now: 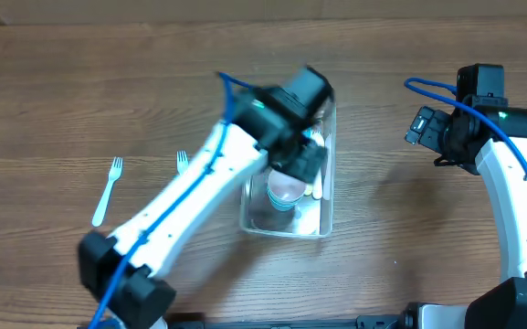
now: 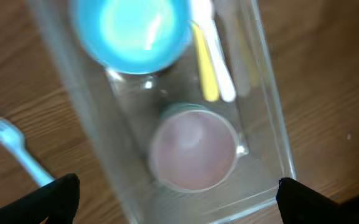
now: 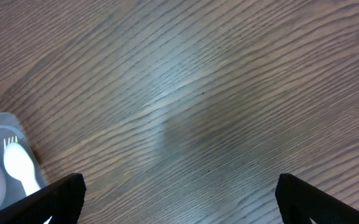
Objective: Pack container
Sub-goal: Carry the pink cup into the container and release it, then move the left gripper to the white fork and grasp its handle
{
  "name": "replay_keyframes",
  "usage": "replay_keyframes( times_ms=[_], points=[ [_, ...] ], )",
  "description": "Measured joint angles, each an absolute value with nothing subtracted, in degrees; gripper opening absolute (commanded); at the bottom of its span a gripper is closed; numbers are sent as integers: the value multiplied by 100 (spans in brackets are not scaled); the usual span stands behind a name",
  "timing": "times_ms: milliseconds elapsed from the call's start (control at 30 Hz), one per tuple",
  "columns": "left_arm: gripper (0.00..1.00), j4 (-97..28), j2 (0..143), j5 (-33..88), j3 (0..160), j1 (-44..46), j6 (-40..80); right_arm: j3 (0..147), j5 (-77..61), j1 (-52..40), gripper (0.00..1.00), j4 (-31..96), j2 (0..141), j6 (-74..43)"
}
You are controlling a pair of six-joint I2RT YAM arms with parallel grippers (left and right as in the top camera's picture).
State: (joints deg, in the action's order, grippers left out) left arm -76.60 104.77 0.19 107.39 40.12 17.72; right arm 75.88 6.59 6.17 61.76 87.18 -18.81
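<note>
On the left the table [image 1: 53, 82] is bare wood, with only a pale fork [image 1: 108, 190] lying well clear of everything. A second fork [image 1: 182, 161] lies near it, with its handle running under the left arm.

That arm reaches in diagonally, and the left gripper [image 1: 301, 163] hangs over the container [image 1: 281, 230], which sits near the middle of the table with its long sides running away from the robot. In the wrist view the left gripper [image 2: 178, 202] has its jaws spread wide. One tip is outside each long wall of the container [image 2: 272, 124], and they grip nothing.

Inside, a pink cup [image 2: 191, 149] stands at the near end, with a clear gap to the end wall. A teal bowl [image 2: 132, 31] sits beyond it, toward the left wall. A yellow utensil [image 2: 205, 68] and a white utensil [image 2: 223, 68] lie along the right wall (a tight fit).

Right of the rim is a broad open stretch of wood. The right gripper [image 1: 425, 126] is well apart from the bin, and its wrist view shows the right gripper [image 3: 179, 202] spread wide over bare table.
</note>
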Motion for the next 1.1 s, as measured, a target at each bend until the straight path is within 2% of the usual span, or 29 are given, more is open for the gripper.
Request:
replay_keyframes(
  times_ms=[200,433,567,733,900,1100],
  points=[
    [100,-8584,9341,-421,10849,2788,2255,7588,661,617,100,6173,8718,-1883],
    [100,-8720,8482,-1004,9848,2637,3293,7588,657,617,100,6176,8718,-1881],
    [100,-7850,8200,-1120,8364,2620,3870,7588,659,617,100,6173,8718,-1883],
    [100,-6825,8062,-1046,6984,2443,4036,7588,659,617,100,6178,8718,-1883],
    [100,-5839,8055,-692,6128,1809,3848,7588,659,617,100,6180,8718,-1881],
    [88,-4759,8038,-150,5627,987,2934,7588,659,617,100,6178,8718,-1879]
  ],
)
